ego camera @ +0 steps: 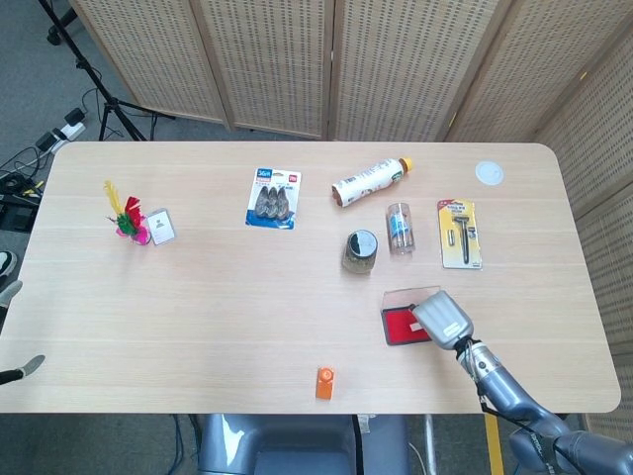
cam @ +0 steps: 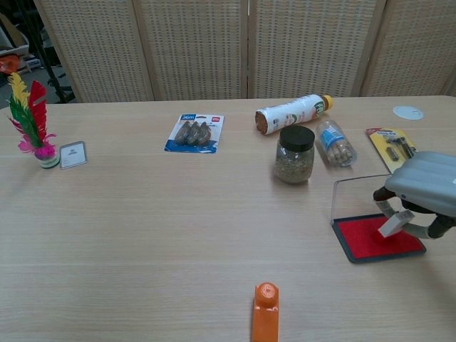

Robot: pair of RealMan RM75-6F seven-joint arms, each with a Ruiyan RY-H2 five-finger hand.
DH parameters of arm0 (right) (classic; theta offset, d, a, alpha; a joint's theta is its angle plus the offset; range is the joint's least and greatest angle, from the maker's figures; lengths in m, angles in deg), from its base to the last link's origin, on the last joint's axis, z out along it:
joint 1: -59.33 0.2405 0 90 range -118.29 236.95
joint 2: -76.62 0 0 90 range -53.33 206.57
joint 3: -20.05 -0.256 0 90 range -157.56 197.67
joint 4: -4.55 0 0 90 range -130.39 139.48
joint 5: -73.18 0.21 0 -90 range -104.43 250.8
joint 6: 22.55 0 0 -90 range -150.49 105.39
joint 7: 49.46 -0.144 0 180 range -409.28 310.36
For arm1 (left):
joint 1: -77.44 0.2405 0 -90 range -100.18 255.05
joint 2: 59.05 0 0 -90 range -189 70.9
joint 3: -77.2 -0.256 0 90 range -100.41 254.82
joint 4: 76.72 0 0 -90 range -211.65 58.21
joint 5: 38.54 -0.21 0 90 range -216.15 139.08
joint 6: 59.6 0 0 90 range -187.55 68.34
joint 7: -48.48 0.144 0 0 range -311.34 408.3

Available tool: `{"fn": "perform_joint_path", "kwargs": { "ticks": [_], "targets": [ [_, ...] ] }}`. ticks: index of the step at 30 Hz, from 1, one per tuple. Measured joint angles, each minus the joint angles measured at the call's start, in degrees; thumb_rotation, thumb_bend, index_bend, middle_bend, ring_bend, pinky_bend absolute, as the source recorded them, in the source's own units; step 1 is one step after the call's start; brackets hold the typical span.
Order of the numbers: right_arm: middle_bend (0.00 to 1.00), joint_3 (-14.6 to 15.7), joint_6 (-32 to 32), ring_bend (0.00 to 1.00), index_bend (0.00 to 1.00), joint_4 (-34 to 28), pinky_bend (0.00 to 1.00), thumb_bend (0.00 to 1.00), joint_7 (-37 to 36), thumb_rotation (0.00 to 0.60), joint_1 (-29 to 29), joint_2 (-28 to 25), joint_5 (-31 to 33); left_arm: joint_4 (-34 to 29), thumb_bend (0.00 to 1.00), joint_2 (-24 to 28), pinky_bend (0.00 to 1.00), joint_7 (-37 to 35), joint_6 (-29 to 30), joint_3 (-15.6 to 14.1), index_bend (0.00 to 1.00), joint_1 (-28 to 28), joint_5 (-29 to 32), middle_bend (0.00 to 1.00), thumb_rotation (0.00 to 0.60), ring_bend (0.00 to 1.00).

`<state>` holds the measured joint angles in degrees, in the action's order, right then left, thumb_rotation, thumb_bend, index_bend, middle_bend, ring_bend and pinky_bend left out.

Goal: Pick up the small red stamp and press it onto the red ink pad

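The small orange-red stamp point(ego camera: 324, 382) point(cam: 264, 311) lies on its side near the table's front edge, with no hand touching it. The red ink pad point(ego camera: 401, 328) point(cam: 367, 239) sits to its right, its clear lid point(cam: 354, 196) standing upright at the back. My right hand point(ego camera: 442, 319) point(cam: 426, 184) hovers over the pad's right part with the grey back up and the fingers bent loosely beneath. They hold a small pale block at the red surface. Of my left hand point(ego camera: 15, 332), only two spread fingertips show at the left edge of the head view.
Behind the pad stand a dark-lidded spice jar point(cam: 295, 154), a small clear bottle point(cam: 334, 144) and a lying drink bottle point(cam: 292, 112). A razor pack point(cam: 388, 143) lies at the right, a blue blister pack point(cam: 194, 132) mid-back, and a feather shuttlecock point(cam: 32, 117) far left.
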<state>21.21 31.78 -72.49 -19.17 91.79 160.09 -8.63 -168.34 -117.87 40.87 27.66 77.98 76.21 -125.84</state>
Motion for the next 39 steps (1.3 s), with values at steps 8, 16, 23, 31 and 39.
{"fn": "perform_joint_path", "kwargs": {
  "ticks": [8,16,23,31,39],
  "targets": [
    [0.94,-0.29,1.01,1.0,0.57,-1.11,1.0,0.54,1.76,0.6,-0.35,0.06,0.49,0.0,0.0,0.0,0.0,0.02,-0.08,0.06,0.0,-0.06,0.13,0.0,0.6,0.0],
    [0.94,-0.91,2.53,1.0,0.57,-3.71,1.0,0.54,1.35,0.6,-0.49,-2.17,0.14,0.02,0.0,0.06,0.0,-0.19,-0.24,0.16,0.0,-0.12,0.41,0.0,0.6,0.0],
    [0.94,-1.96,4.76,1.0,0.57,-7.99,1.0,0.54,0.23,0.6,-0.81,-7.22,-0.38,-0.04,0.0,0.06,0.0,0.02,-0.31,0.04,0.0,-0.15,0.26,0.0,0.6,0.0],
    [0.94,-3.35,4.34,1.0,0.57,-7.1,1.0,0.54,-1.76,0.6,-1.71,-11.57,4.34,-0.13,0.0,0.04,0.0,0.11,-0.02,-0.07,0.0,-0.05,-0.06,0.0,0.6,0.0],
    [0.94,-2.34,0.95,1.0,0.57,1.1,1.0,0.52,-5.75,0.6,-2.59,-9.32,6.42,-0.25,0.0,-0.21,0.0,0.86,-0.32,-0.13,0.0,-0.13,0.11,0.0,0.6,0.0]
  ]
}}
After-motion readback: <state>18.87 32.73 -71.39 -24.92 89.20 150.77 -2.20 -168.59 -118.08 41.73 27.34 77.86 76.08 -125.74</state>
